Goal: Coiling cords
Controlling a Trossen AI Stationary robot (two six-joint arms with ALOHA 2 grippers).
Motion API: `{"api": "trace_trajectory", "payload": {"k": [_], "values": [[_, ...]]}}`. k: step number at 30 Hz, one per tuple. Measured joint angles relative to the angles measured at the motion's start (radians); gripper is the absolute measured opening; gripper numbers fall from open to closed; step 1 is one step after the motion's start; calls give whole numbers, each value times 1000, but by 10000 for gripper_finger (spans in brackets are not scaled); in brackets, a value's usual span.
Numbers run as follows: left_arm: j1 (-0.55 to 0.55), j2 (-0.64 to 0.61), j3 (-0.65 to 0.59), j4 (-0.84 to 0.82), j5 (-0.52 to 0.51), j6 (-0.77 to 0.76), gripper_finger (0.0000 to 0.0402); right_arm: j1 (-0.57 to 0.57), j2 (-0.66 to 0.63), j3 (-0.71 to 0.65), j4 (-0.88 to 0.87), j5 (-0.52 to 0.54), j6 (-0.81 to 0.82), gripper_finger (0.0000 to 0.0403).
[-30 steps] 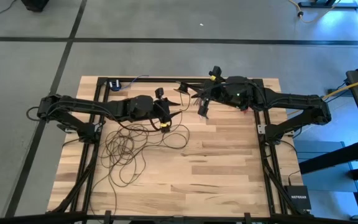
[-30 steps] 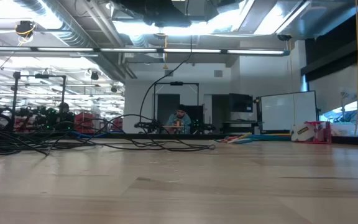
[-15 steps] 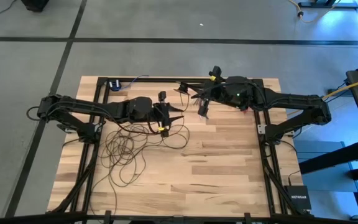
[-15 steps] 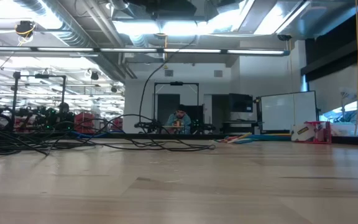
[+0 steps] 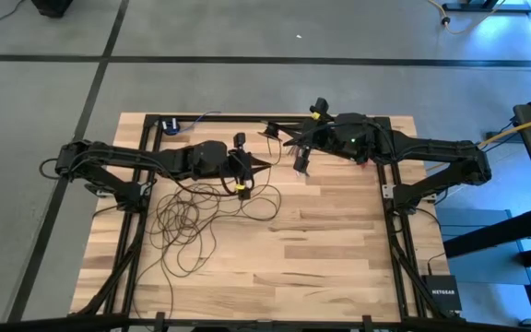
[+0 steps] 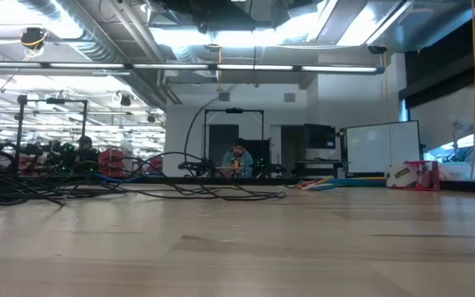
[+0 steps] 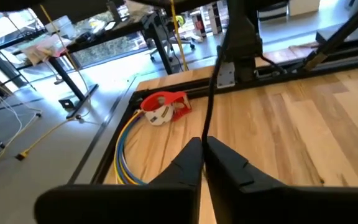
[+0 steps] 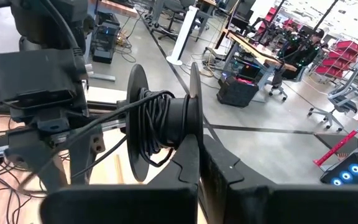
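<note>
Cord [image 5: 184, 224] lies in loose loops on the table's [image 5: 339, 249] left half, and your left gripper [image 7: 204, 147] has pinched one strand of it, so lift slowly and keep the strand taut toward the spool [image 8: 163, 121], which your right gripper [image 8: 199, 144] holds clamped at the flange above the table's far edge. Compared with a second ago, the left fingers, then partly open, have shut on the strand; the right arm is unchanged.
</note>
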Motion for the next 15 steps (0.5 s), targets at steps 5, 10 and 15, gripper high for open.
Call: {"api": "trace_trajectory", "payload": {"k": [5, 10, 15], "values": [[26, 1, 0, -29, 1, -9, 4, 0, 0, 0, 25, -23, 0, 3], [68, 5, 0, -65, -11, -44, 3, 0, 0, 0, 72, -93, 22, 3], [105, 35, 0, -77, -16, -63, 2, 1, 1, -1, 116, -139, 27, 3]]}}
